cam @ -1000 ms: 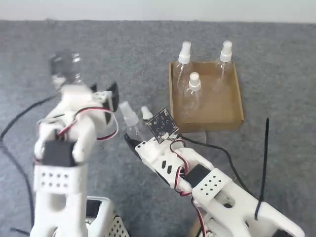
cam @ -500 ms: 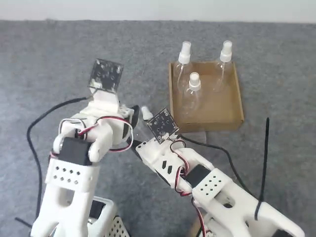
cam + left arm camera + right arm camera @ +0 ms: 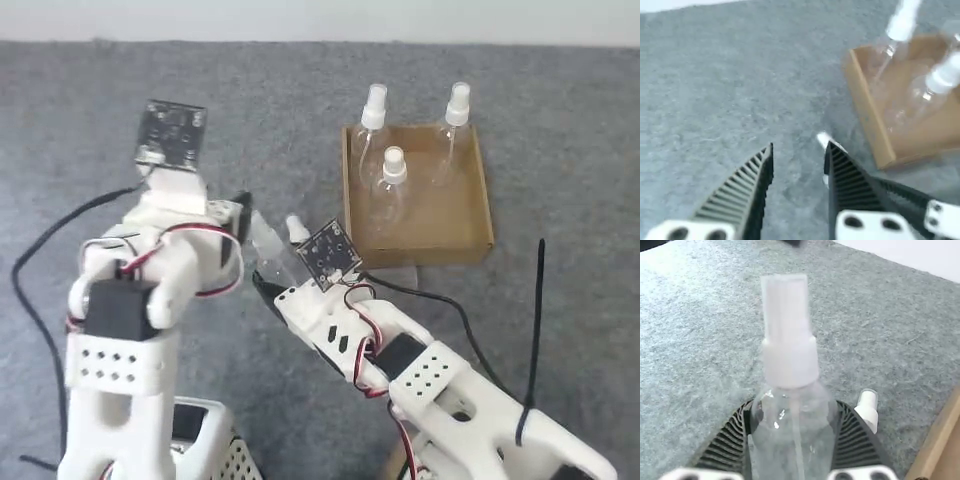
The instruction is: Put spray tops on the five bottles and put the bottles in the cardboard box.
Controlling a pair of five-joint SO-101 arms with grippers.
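Backing off toward 10 o'clock in the high view, the left gripper (image 3: 797, 150) now hangs partly open and empty. The right gripper (image 3: 792, 412) clamps the topped spray bottle (image 3: 790, 440) upright. The cardboard box (image 3: 470, 240) lies at 2 o'clock from the bottle, nearer the right arm.

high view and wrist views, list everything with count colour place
grey carpet-like table cover: one, grey, under everything
brown cardboard box: one, brown, on the cover
clear plastic spray bottles with white tops: three, clear, in the box
clear plastic bottle with white spray top: one, clear, in right gripper
small white spray top: one, white, beside held bottle
white perforated basket: one, white, by left arm's base
black cables: several, black, along arms
left gripper: one, black fingers, open
right gripper: one, black fingers, shut on bottle
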